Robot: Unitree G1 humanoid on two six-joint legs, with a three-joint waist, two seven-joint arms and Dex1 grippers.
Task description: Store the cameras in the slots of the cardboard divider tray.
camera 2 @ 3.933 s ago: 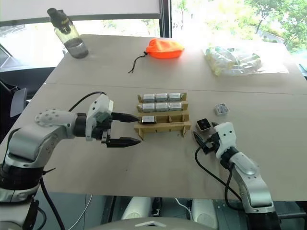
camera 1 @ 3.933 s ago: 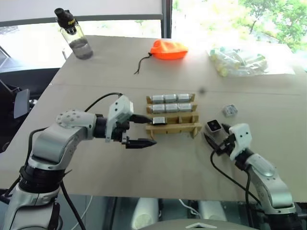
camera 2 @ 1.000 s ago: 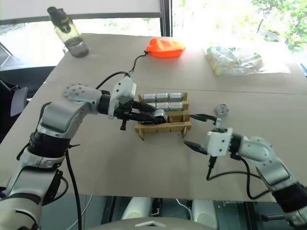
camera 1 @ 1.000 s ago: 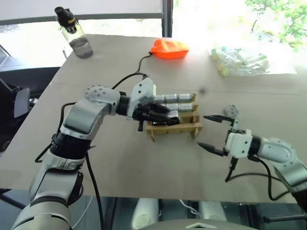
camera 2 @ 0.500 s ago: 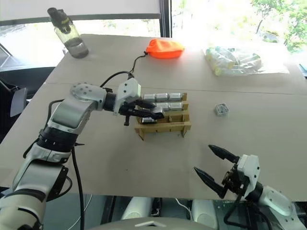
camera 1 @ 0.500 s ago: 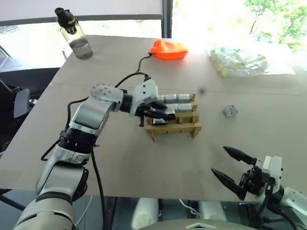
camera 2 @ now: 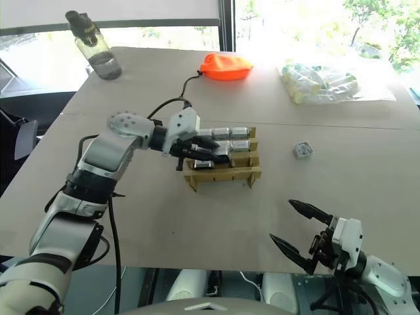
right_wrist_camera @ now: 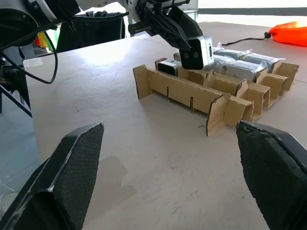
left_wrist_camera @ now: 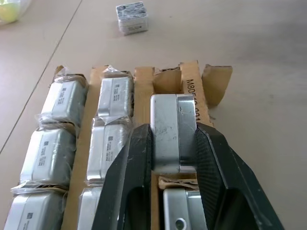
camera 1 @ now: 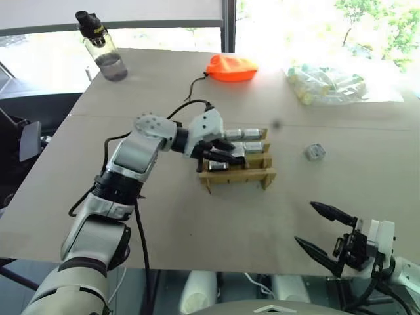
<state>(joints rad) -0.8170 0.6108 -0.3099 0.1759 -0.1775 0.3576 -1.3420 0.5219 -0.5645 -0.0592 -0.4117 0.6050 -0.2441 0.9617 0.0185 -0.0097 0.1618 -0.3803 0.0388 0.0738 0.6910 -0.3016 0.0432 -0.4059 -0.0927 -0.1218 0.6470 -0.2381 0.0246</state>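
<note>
Pulled back toward table's near edge: right gripper, jaws spread wide, holding nothing. Reached further over tray: left gripper, clamped on camera, poised just above nearest row's middle slot, long axis upright along fingers. Beside it, 1 camera already seated in that row. Last loose camera on table right of tray, nearer right arm.

Tan table, bright windows behind, green trees outside, strong daylight
</note>
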